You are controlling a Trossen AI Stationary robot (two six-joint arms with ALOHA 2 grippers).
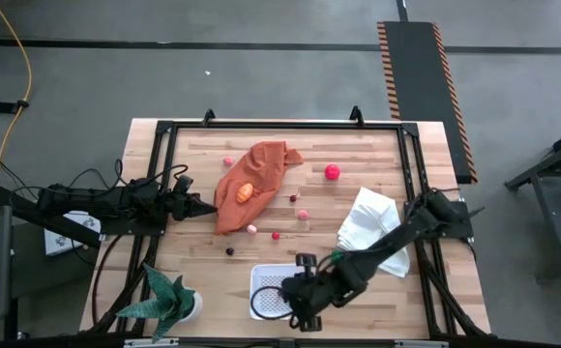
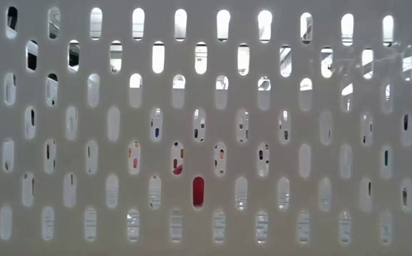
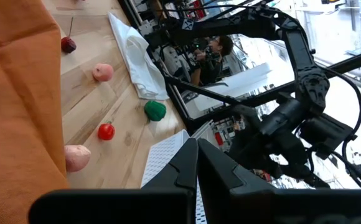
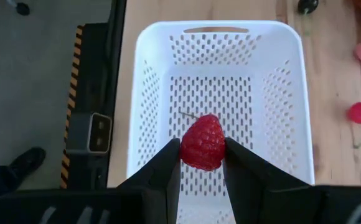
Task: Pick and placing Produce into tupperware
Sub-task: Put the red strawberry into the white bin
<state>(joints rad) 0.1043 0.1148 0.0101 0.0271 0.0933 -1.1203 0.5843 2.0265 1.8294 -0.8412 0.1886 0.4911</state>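
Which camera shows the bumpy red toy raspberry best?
The right wrist view. There the bumpy red toy raspberry sits big and clear, pinched in the right tool above the white perforated plastic basket. The high view hides it under the arm, the low view shows mostly basket wall, and the left wrist view misses it.

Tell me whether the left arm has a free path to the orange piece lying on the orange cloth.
Probably yes. The left gripper, fingers shut, sits at the edge of the orange cloth, with the orange piece just beyond and nothing between. The right gripper is busy over the tupperware.
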